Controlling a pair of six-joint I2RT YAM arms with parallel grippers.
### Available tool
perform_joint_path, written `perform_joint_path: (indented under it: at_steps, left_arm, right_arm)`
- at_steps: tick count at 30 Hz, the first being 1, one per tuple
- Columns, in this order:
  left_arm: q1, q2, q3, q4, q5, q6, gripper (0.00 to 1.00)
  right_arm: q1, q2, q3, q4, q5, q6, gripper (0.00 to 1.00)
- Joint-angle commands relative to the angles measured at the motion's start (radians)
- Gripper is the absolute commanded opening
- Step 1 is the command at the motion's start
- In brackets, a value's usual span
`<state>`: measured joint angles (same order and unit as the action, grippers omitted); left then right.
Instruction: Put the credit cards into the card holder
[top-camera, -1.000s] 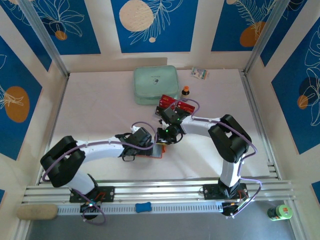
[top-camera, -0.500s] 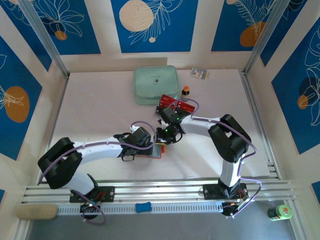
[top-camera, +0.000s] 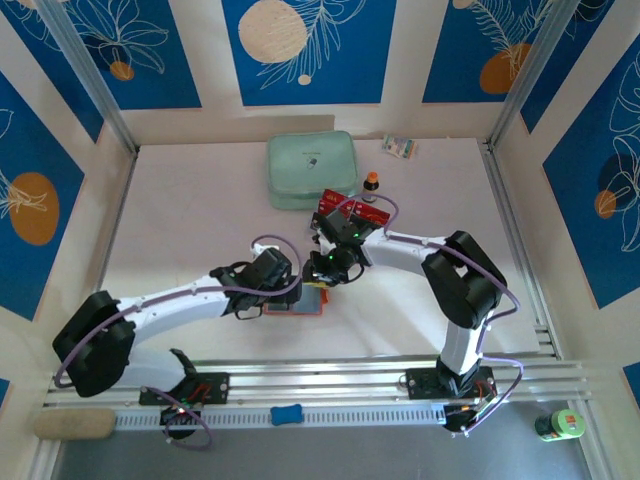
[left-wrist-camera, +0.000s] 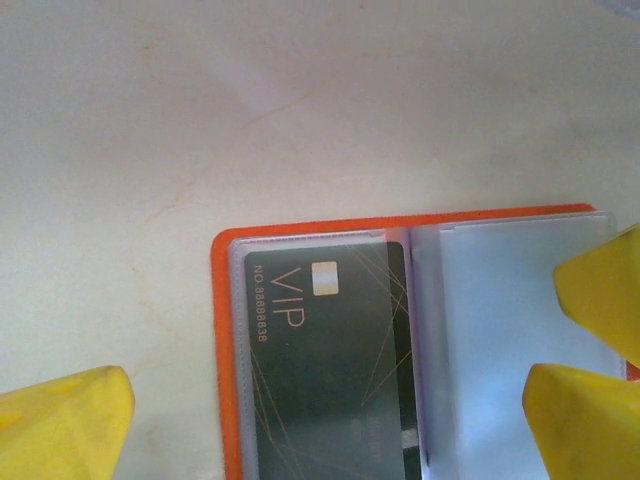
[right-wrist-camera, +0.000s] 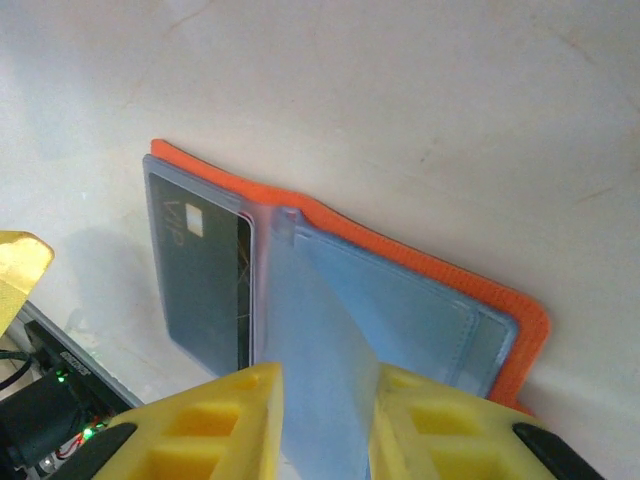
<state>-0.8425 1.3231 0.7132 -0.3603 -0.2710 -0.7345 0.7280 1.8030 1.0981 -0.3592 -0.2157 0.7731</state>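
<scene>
the small orange folding card holder (top-camera: 312, 306) lies open and flat on the white table (top-camera: 200, 220), centre of the scene, nearer the arms than the far wall. in its left pocket we see a black credit card marked vip (left-wrist-camera: 320, 370) under clear plastic. the left gripper (left-wrist-camera: 320, 425) hangs over it, claw wide apart, yellow fingertips (left-wrist-camera: 60, 420) straddling the holder and holding nothing. the right gripper (right-wrist-camera: 325, 420) has its claw close together around a raised translucent sleeve leaf (right-wrist-camera: 320, 330); we cannot tell if it pinches. further back, red credit cards (top-camera: 335, 203) lie just beside the mint-green zipped pouch (top-camera: 311, 170).
</scene>
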Motion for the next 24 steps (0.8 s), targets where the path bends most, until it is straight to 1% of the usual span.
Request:
perform_joint_path:
  at_steps: [1, 6, 13, 24]
  left_arm:
    - [0.018, -0.042, -0.007, -0.041, -0.021, -0.005, 1.00]
    - [0.037, -0.102, -0.021, -0.057, -0.030, -0.004, 1.00]
    - [0.073, -0.178, -0.044, -0.079, -0.024, -0.002, 1.00]
    - [0.132, -0.315, -0.086, -0.126, -0.014, 0.011, 1.00]
  right_arm:
    - [0.013, -0.042, 0.028, -0.005, -0.042, 0.027, 0.31]
    - [0.029, -0.032, 0.054, 0.005, -0.056, 0.048, 0.46]
    - [0.069, 0.027, 0.134, -0.001, -0.054, 0.067, 0.55]
    - [0.128, 0.205, 0.321, -0.021, -0.053, 0.107, 0.57]
